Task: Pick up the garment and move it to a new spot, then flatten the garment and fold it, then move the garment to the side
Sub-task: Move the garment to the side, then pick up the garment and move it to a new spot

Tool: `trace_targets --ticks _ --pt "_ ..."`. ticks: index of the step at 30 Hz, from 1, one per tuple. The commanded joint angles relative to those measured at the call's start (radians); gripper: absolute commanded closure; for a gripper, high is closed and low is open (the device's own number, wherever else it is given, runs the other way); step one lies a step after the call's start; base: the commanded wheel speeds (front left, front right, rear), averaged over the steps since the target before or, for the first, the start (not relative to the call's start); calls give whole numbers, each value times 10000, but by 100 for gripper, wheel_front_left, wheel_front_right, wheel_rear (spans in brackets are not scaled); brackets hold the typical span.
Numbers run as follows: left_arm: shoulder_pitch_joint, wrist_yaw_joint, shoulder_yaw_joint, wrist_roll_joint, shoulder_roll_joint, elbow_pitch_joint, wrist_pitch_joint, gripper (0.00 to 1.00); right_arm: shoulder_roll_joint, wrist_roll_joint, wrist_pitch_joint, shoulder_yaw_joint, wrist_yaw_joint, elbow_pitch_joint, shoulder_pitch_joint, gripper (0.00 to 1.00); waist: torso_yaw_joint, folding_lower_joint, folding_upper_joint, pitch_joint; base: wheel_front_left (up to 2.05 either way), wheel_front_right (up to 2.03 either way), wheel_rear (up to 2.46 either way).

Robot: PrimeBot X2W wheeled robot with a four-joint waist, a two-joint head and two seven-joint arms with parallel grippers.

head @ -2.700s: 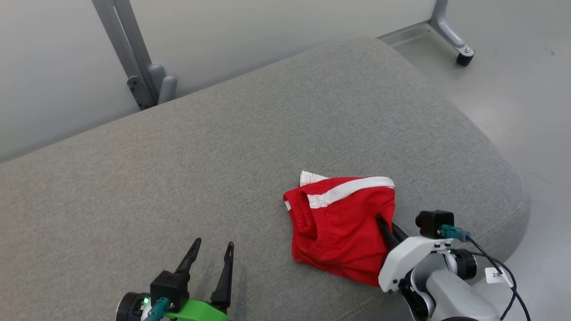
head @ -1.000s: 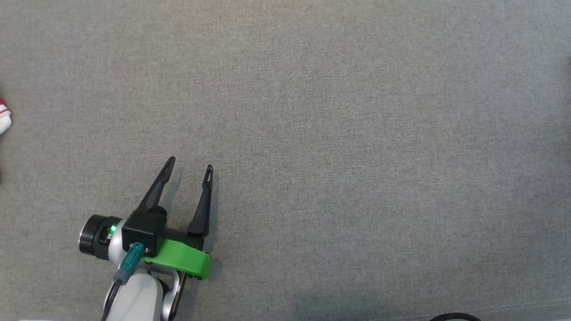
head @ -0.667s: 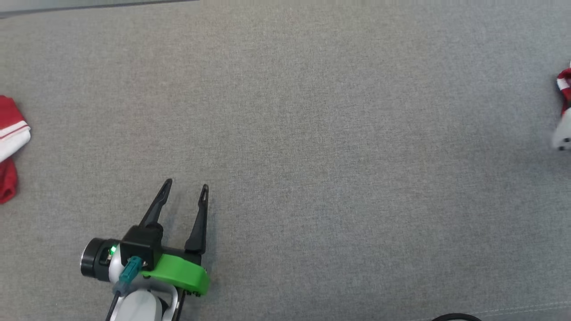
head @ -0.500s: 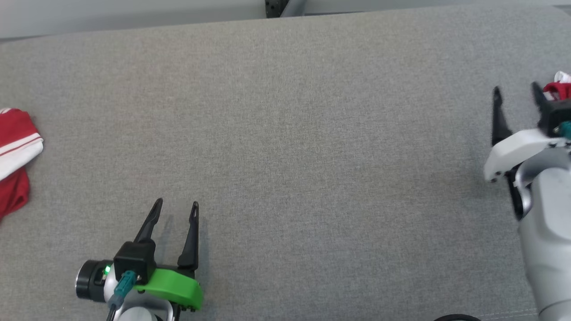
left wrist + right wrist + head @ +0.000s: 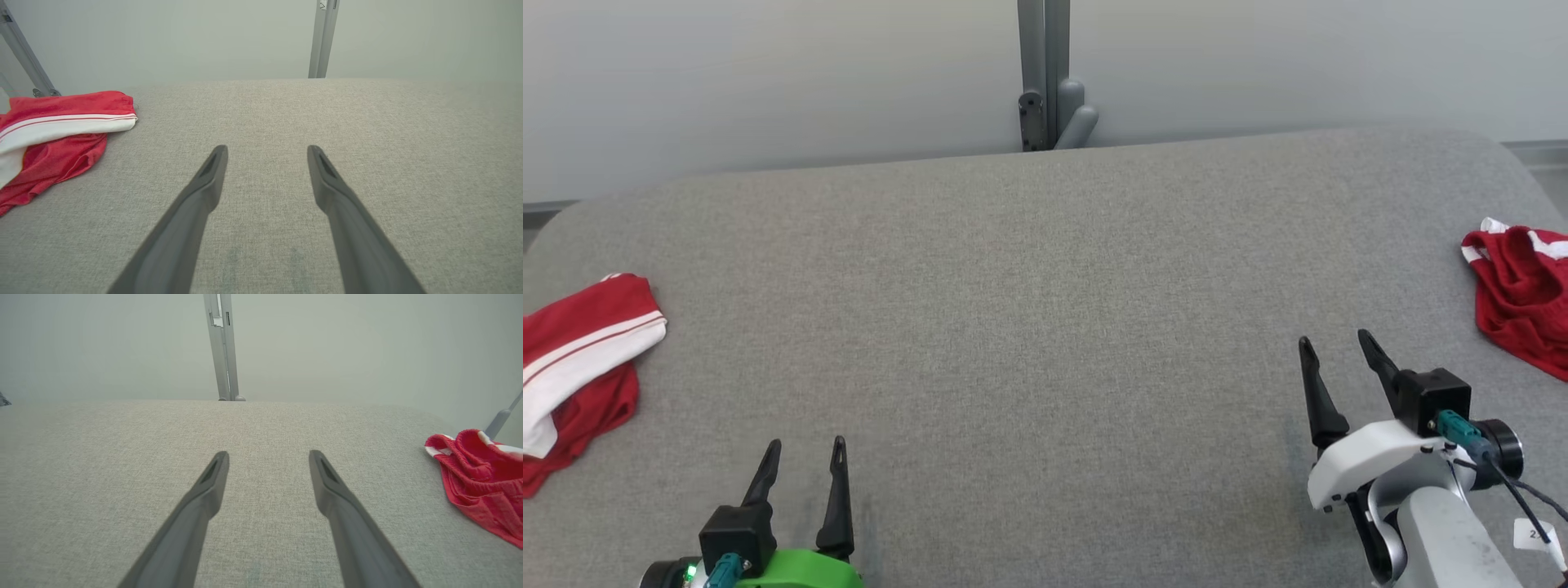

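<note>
A crumpled red garment [image 5: 1519, 298] with white trim lies at the right edge of the grey cushioned surface [image 5: 1045, 286]; the right wrist view has this red garment [image 5: 478, 477] at its right side. My right gripper [image 5: 1334, 338] stands open and empty at the lower right, left of that garment and apart from it. Its jaws [image 5: 267, 454] hang over bare grey fabric. A second red and white garment [image 5: 580, 359] lies crumpled at the far left edge. My left gripper [image 5: 805, 443] is open and empty at the lower left, to the right of that garment [image 5: 61, 126].
A grey metal post [image 5: 1045, 73] stands behind the cushion's far edge against a pale wall. The cushion's corners are rounded. Another slanted metal leg [image 5: 24, 53] shows behind the left garment.
The head camera has swung and tilted up, so the whole picture shifted. My right gripper has let go of the red garment and stands away from it, open. The left gripper stays open.
</note>
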Motion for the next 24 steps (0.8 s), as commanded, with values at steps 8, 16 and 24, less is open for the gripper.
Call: trace_targets --ticks 8,16,24 --pt "453 270 245 -349 6 87 1 0 220 61 -26 -7 -14 -487 917 0 -54 1 0 -707 0 0 0" --pt "776 421 209 -485 5 24 1 0 282 197 -24 55 -14 -1080 1490 0 -163 1 0 -1061 0 0 0" --pt "882 418 231 -494 6 -8 1 0 300 300 -26 162 -14 -1336 1805 0 -127 1 0 -1155 0 0 0"
